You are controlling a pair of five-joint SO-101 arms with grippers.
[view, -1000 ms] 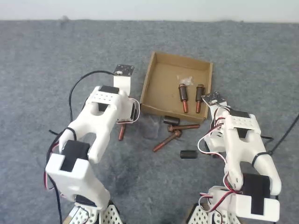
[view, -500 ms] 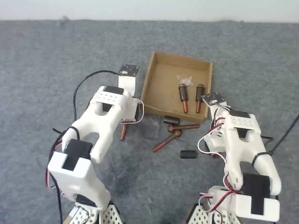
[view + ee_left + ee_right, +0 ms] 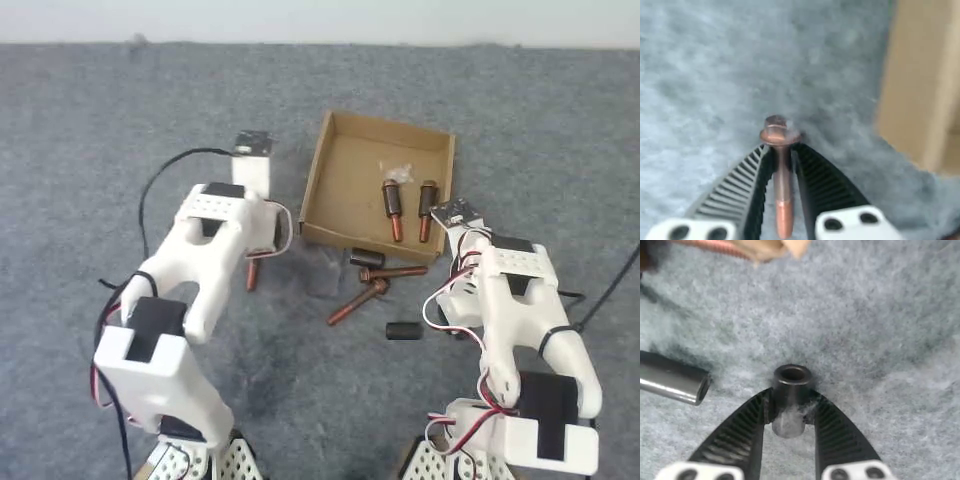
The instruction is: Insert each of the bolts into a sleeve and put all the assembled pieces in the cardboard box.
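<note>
Pinching a bolt [image 3: 776, 134], left hand [image 3: 782, 149] near box [image 3: 920, 75] (right hand [image 3: 792, 396]: sleeve [image 3: 791, 376])

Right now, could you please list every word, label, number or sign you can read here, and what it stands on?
None can be read. The cardboard box is plain; the bolt in the left gripper and the sleeve in the right gripper show no marks; any print on the small board on the left arm's wrist is too small to tell.

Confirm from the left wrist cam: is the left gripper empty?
No, the left gripper is shut on a bolt, whose head sticks out past the fingertips.
</note>
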